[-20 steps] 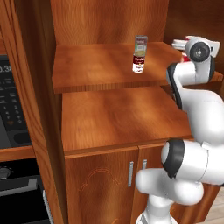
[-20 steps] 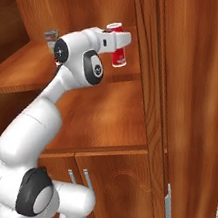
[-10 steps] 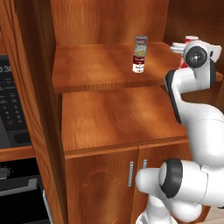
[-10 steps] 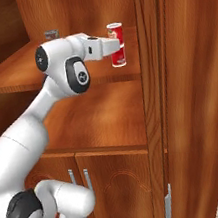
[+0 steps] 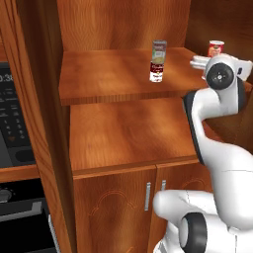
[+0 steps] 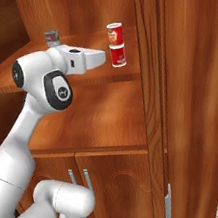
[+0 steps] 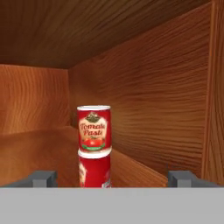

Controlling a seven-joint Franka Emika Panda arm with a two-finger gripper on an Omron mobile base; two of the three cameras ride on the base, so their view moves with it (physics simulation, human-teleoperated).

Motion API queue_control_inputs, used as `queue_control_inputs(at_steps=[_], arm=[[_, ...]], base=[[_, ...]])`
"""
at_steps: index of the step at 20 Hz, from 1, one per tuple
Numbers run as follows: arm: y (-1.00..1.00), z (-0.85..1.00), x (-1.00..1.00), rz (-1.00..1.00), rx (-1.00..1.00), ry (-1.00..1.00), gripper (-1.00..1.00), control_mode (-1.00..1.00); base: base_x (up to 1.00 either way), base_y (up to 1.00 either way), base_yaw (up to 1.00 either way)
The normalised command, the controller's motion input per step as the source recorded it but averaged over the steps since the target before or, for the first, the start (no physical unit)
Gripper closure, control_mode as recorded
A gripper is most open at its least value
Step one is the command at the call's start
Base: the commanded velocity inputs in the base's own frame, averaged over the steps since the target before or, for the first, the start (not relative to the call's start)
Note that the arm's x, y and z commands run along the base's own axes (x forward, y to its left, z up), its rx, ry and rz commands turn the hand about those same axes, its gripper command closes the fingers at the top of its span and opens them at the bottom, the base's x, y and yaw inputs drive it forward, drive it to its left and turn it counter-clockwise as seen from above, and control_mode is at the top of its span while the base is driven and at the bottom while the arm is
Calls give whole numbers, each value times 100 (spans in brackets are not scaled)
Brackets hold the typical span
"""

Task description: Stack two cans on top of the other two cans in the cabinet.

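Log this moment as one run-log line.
gripper: open, empty | labelled red can: stacked on plain red can | grey-green can: on red-white can | stacks: two

Your arm stands raised and bent, forearm level. Your gripper (image 7: 112, 178) points straight ahead, jaws spread wide apart, nothing held between its fingertips (image 7: 42, 178).

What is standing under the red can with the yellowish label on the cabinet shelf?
The red can with the yellowish label stands on a plain red can. That lower can's top is covered, and its bottom is cut off in the hand view.
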Motion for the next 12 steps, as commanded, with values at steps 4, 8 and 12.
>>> queue_control_inputs(at_steps=[4,8,12], arm=[[22,-7,-67,0,4,8,-100,-100],[25,-10,-63,0,11,9,-100,-100],[25,-12,-58,0,11,13,-100,-100]], base=[[0,0,0],[0,0,0],[0,0,0]])
